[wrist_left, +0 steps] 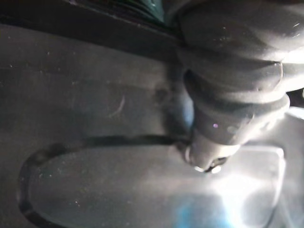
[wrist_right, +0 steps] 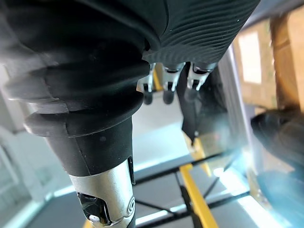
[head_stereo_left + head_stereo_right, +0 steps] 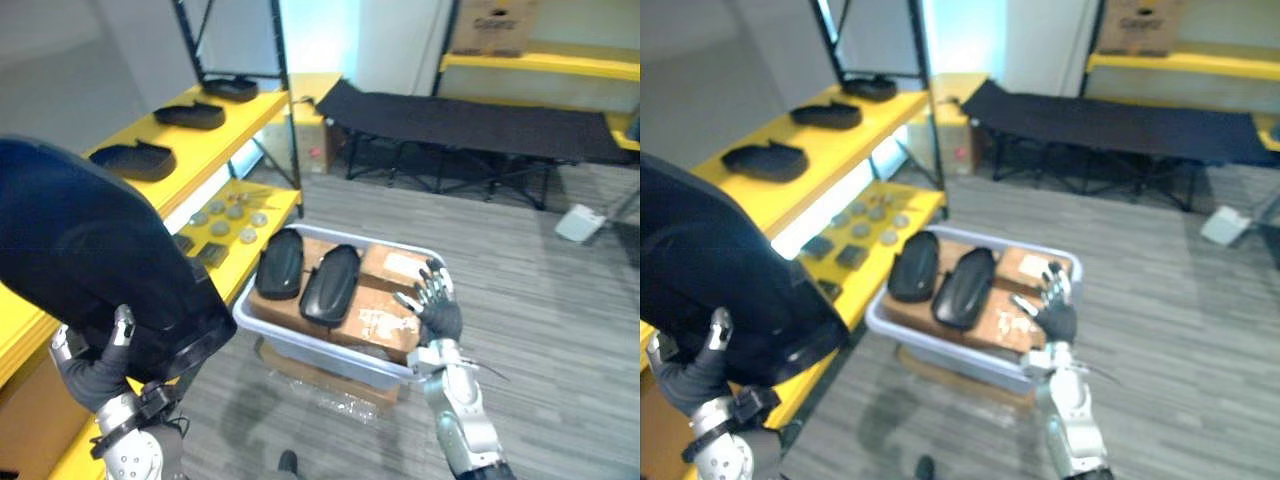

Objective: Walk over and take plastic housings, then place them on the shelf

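The held housing (image 3: 90, 250), a big black shell, hangs over the front edge of the yellow shelf (image 3: 232, 132), up off the boards. The left hand (image 3: 95, 375) grasps its lower rim, a finger curled up over the edge. A black cot (image 3: 470, 125) stands well beyond the shelf. Beside the shelf's lower tier sits a grey bin (image 3: 330, 357) packed with cardboard (image 3: 385, 315). Three shelf housings (image 3: 132, 160) lie in a row along the top tier. Two bin housings (image 3: 330, 283) lie side by side on the cardboard, toward the bin's left end. The right hand (image 3: 438, 305) hovers at the bin's near right corner, fingers spread and holding nothing. Small parts (image 3: 230, 215) dot the lower tier.
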You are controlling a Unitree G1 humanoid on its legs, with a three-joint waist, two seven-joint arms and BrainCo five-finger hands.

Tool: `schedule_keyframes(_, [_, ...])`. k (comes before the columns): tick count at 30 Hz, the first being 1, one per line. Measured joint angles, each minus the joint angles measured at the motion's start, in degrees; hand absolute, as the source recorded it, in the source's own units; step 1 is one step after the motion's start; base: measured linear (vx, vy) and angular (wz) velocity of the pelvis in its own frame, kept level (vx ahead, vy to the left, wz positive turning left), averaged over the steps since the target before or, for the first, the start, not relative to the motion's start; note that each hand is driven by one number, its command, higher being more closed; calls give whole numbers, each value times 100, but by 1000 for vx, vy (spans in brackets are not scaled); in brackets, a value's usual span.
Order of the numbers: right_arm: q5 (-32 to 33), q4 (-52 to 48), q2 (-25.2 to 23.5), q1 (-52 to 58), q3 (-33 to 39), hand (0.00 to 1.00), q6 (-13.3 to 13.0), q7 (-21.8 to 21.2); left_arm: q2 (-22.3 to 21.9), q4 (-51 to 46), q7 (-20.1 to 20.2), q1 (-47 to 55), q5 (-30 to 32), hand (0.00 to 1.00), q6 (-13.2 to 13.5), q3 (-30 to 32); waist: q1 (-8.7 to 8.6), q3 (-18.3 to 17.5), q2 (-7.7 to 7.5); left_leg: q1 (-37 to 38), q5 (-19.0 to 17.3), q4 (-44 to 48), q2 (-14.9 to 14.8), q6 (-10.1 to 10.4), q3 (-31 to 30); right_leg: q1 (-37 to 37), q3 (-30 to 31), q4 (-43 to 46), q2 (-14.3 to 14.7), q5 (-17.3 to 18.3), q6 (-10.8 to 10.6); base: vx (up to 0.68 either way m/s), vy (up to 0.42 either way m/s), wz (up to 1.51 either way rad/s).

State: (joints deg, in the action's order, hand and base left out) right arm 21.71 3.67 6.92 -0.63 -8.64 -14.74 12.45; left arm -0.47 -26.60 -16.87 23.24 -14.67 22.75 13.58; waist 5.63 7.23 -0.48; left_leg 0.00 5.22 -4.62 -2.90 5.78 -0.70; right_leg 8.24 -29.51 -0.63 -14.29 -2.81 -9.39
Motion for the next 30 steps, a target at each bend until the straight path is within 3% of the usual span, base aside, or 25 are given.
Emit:
schedule_keyframes(5, [-22, -30, -52, -19, -59, 0, 0, -6, 70, -46, 270, -261, -14, 100, -5, 7, -29, 92, -145, 0, -80, -3, 123, -147, 107, -285, 444, 466, -197, 106, 70, 16, 71, -8])
schedule_keyframes(7, [-70, -35, -52, 14, -60, 0, -7, -33, 279, -2, 295, -439, -14, 100, -8, -171, -63, 106, -165, -55, -87, -35, 74, -154, -40, -313, 1064, 451, -42, 345, 337, -14, -4, 20])
schedule_keyframes(8, [-84, -45, -57, 22, -62, 0, -8, -62, 332, 2, 303, -480, -14, 100, -8, -204, -92, 99, -178, -94, -85, -36, 70, -151, -77, -313, 1175, 437, -8, 492, 359, -19, -85, 37])
schedule_keyframes(9, [-170, -86, -35, 15, -52, 0, -15, -154, 390, 39, 318, -571, -16, 100, -1, -258, -96, 105, -258, -118, -36, -35, 57, -76, -160, -295, 1262, 422, 44, 655, 211, -16, -108, 27])
schedule_keyframes(12, [-200, -111, 74, 19, 6, 0, -40, -397, 369, 232, 351, -521, -12, 100, -10, -352, -105, 162, -114, -98, 52, -29, -140, 49, -217, -296, 1221, 550, 221, 640, 111, -22, -142, 9])
schedule_keyframes(15, [-74, -119, 246, 18, 193, 0, -59, -709, 338, 266, 350, -533, -62, 100, -45, -353, -135, 160, -94, -91, 79, -8, -232, 91, -261, -251, 1200, 550, 323, 635, 116, 10, -82, 8])
schedule_keyframes(21, [515, -323, 305, 42, 255, 0, -290, -1525, 334, 529, 32, -545, -10, 100, -65, -350, -171, 184, -67, -122, 117, -9, -178, 122, -717, 27, 728, 597, 328, 794, 181, -29, -39, 39])
schedule_keyframes(23, [422, -324, 224, 44, 143, 0, -304, -1618, 334, 529, 101, -509, -11, 100, -71, -345, -174, 204, -43, -226, 71, -39, -159, -32, -829, 206, 308, 699, 320, 963, 202, -56, -78, 115])
schedule_keyframes(25, [197, -326, 197, 52, -12, 0, -327, -1600, 348, 541, 398, -540, -15, 100, -89, -380, -213, 225, -55, -427, 85, 26, -271, -504, -38, 507, -480, 674, 296, 958, 126, -17, -37, 173])
schedule_keyframes(27, [126, -323, 280, 40, -9, 0, -352, -1595, 354, 591, 604, -539, -57, 100, -89, -451, -197, 338, 80, -644, 267, 242, -344, -645, 373, 694, -712, 735, 301, 982, 109, -18, 54, 156])
schedule_keyframes(28, [24, -308, 344, 25, -35, 0, -353, -1604, 354, 617, 704, -470, -88, 100, -89, -484, -107, 374, 160, -662, 459, 250, -307, -455, 376, 784, -674, 768, 275, 1085, 68, -21, 78, 109])
schedule_keyframes(30, [-12, -258, 328, -45, -188, 0, -382, -1630, 344, 633, 744, -418, -128, 100, -90, -459, 10, 383, 131, -663, 514, 181, -151, -371, 386, 787, -598, 827, 129, 1235, -20, -3, 56, 38])
